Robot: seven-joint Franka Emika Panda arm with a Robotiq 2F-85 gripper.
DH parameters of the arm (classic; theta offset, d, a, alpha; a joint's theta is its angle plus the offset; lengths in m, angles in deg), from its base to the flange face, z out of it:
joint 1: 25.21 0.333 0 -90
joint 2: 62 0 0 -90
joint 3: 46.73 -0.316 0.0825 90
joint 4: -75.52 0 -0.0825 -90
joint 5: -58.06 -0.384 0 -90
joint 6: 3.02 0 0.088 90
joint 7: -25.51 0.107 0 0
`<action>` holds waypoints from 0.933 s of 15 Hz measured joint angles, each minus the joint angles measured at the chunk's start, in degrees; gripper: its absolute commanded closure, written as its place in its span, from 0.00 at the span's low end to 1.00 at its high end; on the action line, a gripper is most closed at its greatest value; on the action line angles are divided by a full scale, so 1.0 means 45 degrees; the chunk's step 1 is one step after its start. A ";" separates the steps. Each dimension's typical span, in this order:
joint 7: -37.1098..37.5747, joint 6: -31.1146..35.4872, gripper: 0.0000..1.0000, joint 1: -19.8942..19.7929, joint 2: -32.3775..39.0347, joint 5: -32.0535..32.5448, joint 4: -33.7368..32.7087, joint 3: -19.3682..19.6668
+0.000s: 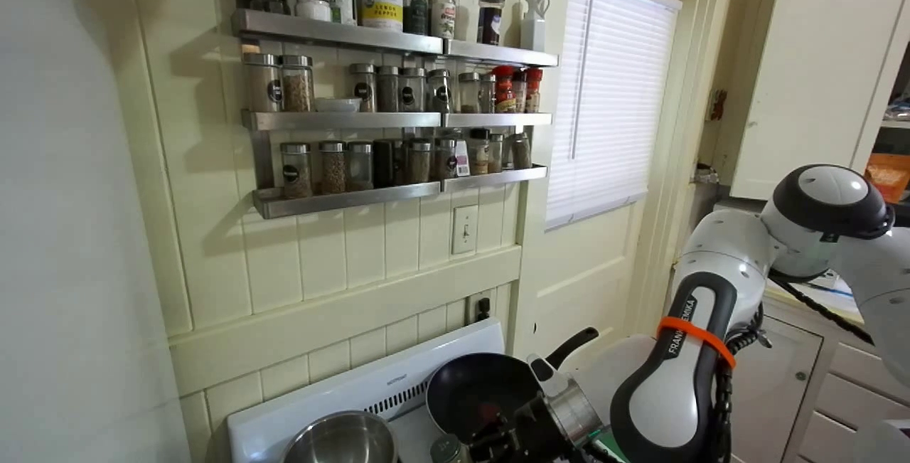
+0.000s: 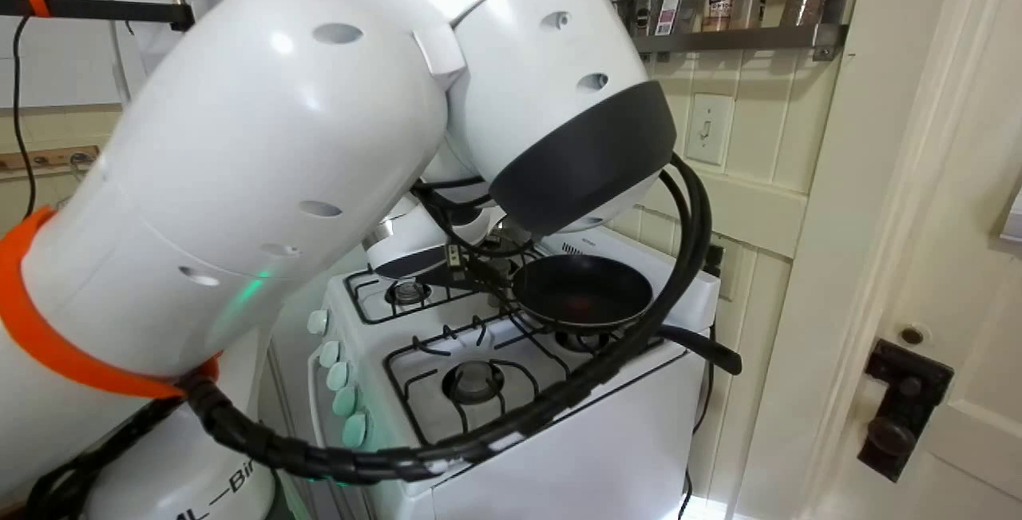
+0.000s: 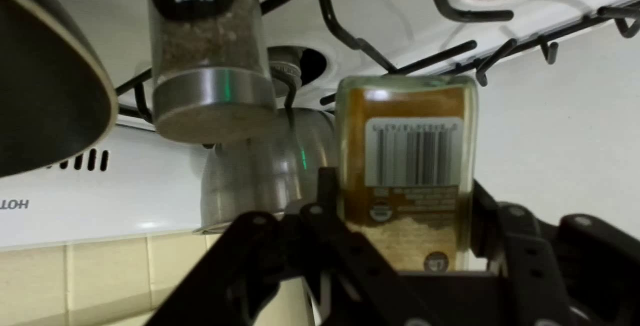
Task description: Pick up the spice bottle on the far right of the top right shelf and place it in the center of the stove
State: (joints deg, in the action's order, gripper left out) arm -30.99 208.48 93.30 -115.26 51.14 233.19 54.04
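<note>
Spice bottle (image 3: pixel 407 171), glass with a brown label, in the hold of the gripper (image 3: pixel 404 196), over the stove (image 2: pixel 591 440) and apparently upright. Fingers (image 3: pixel 327 186) drawn in to the bottle's width, one along each side, no gap showing; cap out of sight in the wrist view. Pickup done, by all appearances, and the carry from shelf (image 1: pixel 501 54) to stove largely done as well: in an exterior view, gripper low beside the frying pan (image 1: pixel 469 385), well below the shelf. At the far right end of the top tier, a white pitcher-shaped vessel (image 1: pixel 533 29); identity of the held bottle as the one assigned, therefore, a judgment from the grip alone. Left to do, on present showing: final positioning at the center of the stove, a level set-down, release and withdrawal. Contact between bottle base and stove impossible to tell, likewise the exact centering. Likely hazard at the landing: a Pizza Seasoning jar (image 3: pixel 210 50), near the held bottle in the wrist view, with the steel pot (image 1: pixel 341 442) and frying pan also close. Possible trouble, too, from the raised grate bars (image 3: pixel 480 16), poor footing for so small a base and reason for a slow release.
</note>
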 measured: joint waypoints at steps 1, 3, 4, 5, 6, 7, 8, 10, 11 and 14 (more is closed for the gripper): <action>0.0000 -0.0043 0.67 0.0003 -0.0018 0.0036 0.0003 0.0086; 0.0064 -0.0117 0.42 0.0009 -0.0065 0.0067 0.0018 0.0187; 0.0131 -0.0117 0.42 0.0009 -0.0063 0.0067 0.0013 0.0185; 0.0157 -0.0118 0.42 0.0009 -0.0062 0.0067 0.0012 0.0184; 0.0170 -0.0117 0.42 0.0009 -0.0062 0.0067 0.0012 0.0184; 0.0177 -0.0117 0.67 0.0009 -0.0062 0.0067 0.0012 0.0184; 0.0184 -0.0118 0.67 0.0009 -0.0062 0.0067 0.0012 0.0184; 0.0245 -0.0117 0.67 0.0018 -0.0062 0.0067 0.0015 0.0214; 0.0244 -0.0117 0.67 0.0057 -0.0067 0.0093 0.0022 0.0314; 0.0338 -0.0118 0.67 0.0378 -0.0075 0.0725 0.0037 0.1053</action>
State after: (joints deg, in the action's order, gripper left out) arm -29.47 207.95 95.00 -115.60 54.40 233.35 58.78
